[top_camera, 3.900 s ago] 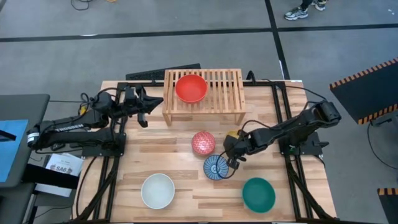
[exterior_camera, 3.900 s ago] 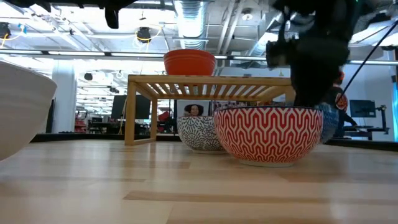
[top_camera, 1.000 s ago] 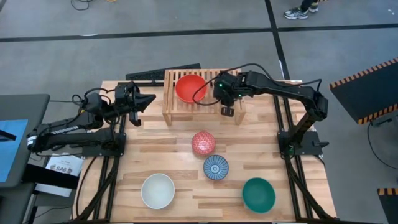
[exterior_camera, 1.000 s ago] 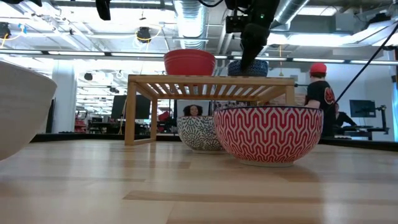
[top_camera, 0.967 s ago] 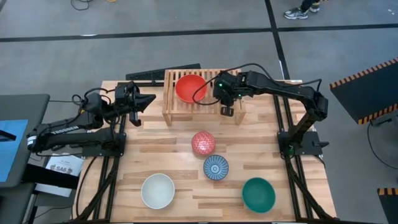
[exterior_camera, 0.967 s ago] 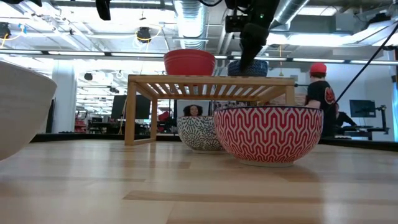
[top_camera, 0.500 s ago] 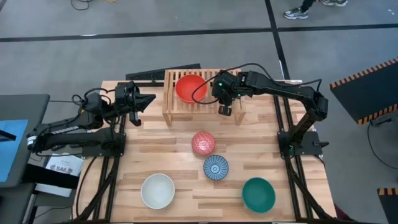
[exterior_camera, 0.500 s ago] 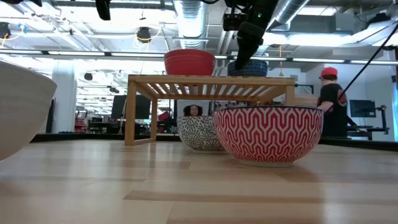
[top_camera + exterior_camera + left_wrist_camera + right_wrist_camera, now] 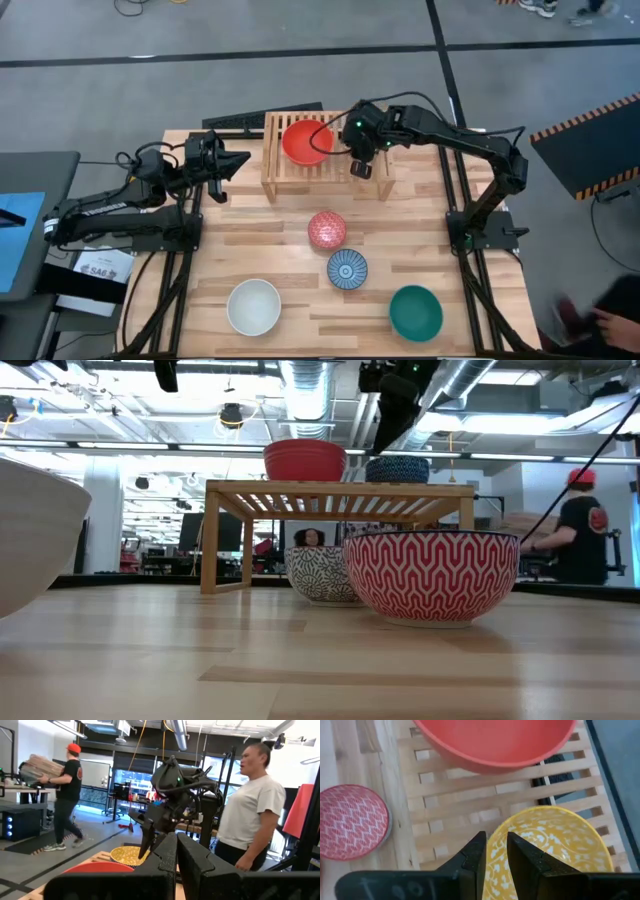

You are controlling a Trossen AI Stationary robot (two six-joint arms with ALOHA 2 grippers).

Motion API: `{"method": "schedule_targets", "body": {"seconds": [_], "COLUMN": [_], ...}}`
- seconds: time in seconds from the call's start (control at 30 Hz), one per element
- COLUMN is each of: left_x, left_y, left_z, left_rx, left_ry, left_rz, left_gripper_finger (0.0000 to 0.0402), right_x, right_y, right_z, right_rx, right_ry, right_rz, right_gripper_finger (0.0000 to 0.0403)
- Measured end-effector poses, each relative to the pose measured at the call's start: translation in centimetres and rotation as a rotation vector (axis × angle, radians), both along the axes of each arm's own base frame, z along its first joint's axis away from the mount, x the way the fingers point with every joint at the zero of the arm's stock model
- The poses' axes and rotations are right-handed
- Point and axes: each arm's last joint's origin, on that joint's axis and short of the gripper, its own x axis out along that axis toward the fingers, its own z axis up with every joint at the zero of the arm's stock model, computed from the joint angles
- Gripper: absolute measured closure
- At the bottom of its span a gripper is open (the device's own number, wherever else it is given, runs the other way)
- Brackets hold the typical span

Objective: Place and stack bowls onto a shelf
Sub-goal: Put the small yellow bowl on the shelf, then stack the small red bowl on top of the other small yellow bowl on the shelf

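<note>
- The table (image 9: 290,235) is seen carrying the shelf (image 9: 375,172) at its far edge
- On the shelf's slats, the red bowl (image 9: 306,141) and the yellow patterned bowl (image 9: 547,845) are set side by side
- On the table, the pink-red patterned bowl (image 9: 326,229) and the blue-and-white bowl (image 9: 347,269) are close together; the white bowl (image 9: 253,306) and the teal bowl (image 9: 415,312) stand apart
- The right gripper (image 9: 361,165) is held just above the yellow bowl, jaws slightly parted and holding nothing
- The left gripper (image 9: 228,166) is parked left of the shelf, jaws closed and empty
</note>
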Motion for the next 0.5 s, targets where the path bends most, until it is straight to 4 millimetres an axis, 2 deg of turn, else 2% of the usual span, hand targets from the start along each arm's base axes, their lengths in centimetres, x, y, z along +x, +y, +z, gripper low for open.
{"method": "schedule_targets", "body": {"seconds": [0.13, 0.33, 0.5], "left_x": [0.0, 0.0, 0.0], "left_y": [0.0, 0.0, 0.0], "left_z": [0.0, 0.0, 0.0], "left_rx": [-0.003, -0.005, -0.007], "left_ry": [-0.001, -0.001, 0.000], "left_rz": [0.001, 0.002, 0.000], "left_gripper_finger": [0.0401, 0.0401, 0.0402], "right_x": [-0.7, -2.6, -4.9], "right_y": [-0.2, 0.5, 2.2], "right_z": [1.1, 3.2, 5.4], "right_rx": [0.038, 0.064, 0.213], "right_ry": [-0.041, -0.122, -0.220], "right_rz": [-0.016, -0.053, -0.020], "right_gripper_finger": [0.0283, 0.0212, 0.0160]}}
